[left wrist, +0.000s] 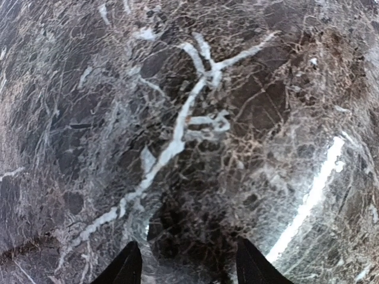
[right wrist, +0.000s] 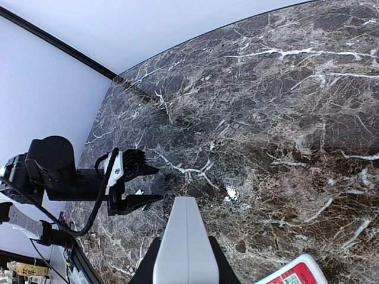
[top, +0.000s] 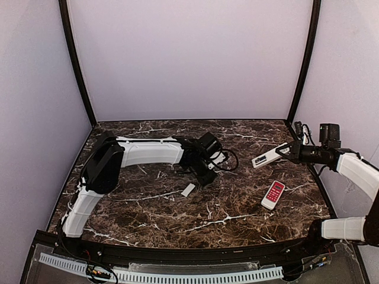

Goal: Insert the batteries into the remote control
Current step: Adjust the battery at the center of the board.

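You see right pincer (top: 284, 152) clamped on the remote control (top: 265, 158), held above the surface (top: 237, 213) | left pincer (left wrist: 189, 269) jaws parted, holding nothing, well apart from it

The long, slim white remote control (top: 265, 158) is held above the table's (top: 177, 219) right rear, clamped at one end by the right gripper (top: 283, 152). It points left, roughly level. The batteries are too small to make out.
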`<state>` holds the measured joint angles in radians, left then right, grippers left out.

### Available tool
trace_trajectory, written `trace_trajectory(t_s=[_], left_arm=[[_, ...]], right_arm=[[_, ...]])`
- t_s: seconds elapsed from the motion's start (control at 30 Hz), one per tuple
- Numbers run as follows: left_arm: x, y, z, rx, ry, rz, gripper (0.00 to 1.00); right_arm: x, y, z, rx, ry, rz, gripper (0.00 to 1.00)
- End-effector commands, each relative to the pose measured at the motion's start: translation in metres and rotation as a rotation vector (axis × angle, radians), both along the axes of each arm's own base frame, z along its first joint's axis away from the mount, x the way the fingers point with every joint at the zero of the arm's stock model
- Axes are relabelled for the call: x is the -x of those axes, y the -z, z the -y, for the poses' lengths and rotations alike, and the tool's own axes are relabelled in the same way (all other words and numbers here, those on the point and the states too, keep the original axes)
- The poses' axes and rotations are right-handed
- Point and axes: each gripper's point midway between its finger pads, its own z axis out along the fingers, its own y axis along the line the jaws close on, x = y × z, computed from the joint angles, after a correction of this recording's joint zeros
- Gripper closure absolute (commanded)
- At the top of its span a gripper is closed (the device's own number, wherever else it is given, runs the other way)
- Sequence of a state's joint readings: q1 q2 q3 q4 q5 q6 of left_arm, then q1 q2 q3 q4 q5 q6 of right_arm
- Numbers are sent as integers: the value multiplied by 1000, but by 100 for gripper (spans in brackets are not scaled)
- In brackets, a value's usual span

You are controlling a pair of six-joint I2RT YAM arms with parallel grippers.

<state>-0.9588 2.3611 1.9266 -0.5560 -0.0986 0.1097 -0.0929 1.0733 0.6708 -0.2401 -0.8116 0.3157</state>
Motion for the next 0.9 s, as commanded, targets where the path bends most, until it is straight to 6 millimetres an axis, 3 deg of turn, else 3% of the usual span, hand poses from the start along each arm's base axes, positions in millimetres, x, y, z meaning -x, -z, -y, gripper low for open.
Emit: trace_trajectory(t_s=[0.0, 0.67, 0.8, 0.87], left_arm=[[-13, -1, -18, -67, -55, 29, 45], [8, 14, -84, -212, -77, -21, 47], [3, 6, -89, -202, -100, 9, 47], [-4, -7, -85, -166, -116, 34, 47]], right_arm=[[2, -5, 0, -8, -4, 24, 100], [1, -5, 0, -7, -7, 24, 100], [2, -4, -1, -11, -11, 21, 100], [2, -4, -1, -13, -11, 19, 100]])
